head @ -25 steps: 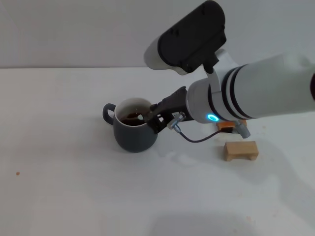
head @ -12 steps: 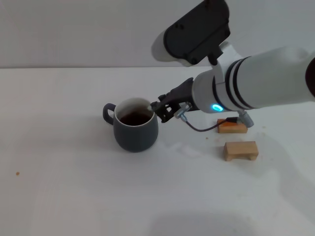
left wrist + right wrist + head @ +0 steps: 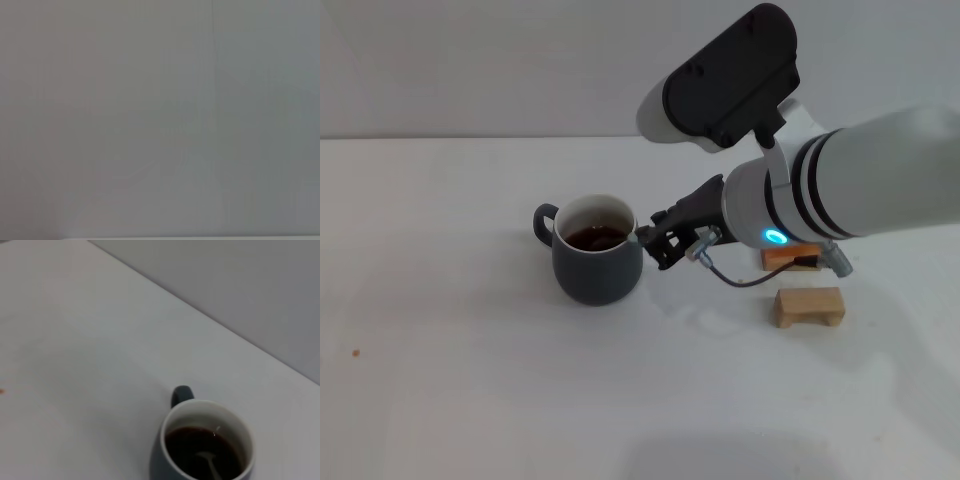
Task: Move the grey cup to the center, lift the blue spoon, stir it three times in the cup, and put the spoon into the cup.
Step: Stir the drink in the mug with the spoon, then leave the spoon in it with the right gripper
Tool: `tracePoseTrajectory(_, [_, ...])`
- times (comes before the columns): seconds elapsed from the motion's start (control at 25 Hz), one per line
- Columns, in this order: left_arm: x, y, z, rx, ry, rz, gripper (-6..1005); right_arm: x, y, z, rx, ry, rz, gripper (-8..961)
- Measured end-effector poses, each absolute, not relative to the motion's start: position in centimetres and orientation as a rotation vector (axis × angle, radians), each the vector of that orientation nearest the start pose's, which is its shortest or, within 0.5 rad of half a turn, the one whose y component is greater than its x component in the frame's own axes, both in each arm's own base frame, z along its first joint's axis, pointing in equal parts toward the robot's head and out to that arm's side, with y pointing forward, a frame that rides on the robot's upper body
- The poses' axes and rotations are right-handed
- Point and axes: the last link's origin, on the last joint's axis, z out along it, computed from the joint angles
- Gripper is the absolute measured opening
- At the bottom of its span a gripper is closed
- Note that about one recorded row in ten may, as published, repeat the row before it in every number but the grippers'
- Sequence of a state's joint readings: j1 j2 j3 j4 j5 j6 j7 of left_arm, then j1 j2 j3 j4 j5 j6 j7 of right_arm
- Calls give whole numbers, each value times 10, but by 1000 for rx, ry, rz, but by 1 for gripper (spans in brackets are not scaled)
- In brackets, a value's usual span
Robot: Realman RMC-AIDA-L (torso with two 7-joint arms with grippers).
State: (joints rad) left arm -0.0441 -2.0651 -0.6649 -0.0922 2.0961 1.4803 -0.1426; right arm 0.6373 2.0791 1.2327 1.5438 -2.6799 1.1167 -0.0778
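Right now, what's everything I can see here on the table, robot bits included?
Cup: one, dark grey, white inside, brown liquid, mid-table.
Spoon: one, blue, bowl showing, held by the right gripper, dipped into the cup's liquid.
Wooden blocks: two, tan; one on the table right of the cup, one behind it, partly hidden by the arm.
Table: one, white.
Right gripper: one, black, beside the cup's right rim.
Left gripper: not in view.

blue spoon (image 3: 209, 464) mostly submerged, grey cup (image 3: 170, 460) base cropped
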Motion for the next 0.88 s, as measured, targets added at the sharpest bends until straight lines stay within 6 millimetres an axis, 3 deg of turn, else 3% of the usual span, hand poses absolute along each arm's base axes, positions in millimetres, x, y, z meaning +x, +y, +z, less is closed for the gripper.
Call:
tracePoseTrajectory(0.32, [-408, 171, 18, -1385, -574, -551, 847, 62, 332, -78, -2557, 592, -121, 163])
tracePoseTrajectory(0.88, [-408, 166, 19, -1381, -574, -549, 847, 61, 348, -86, -2541, 575, -79, 163])
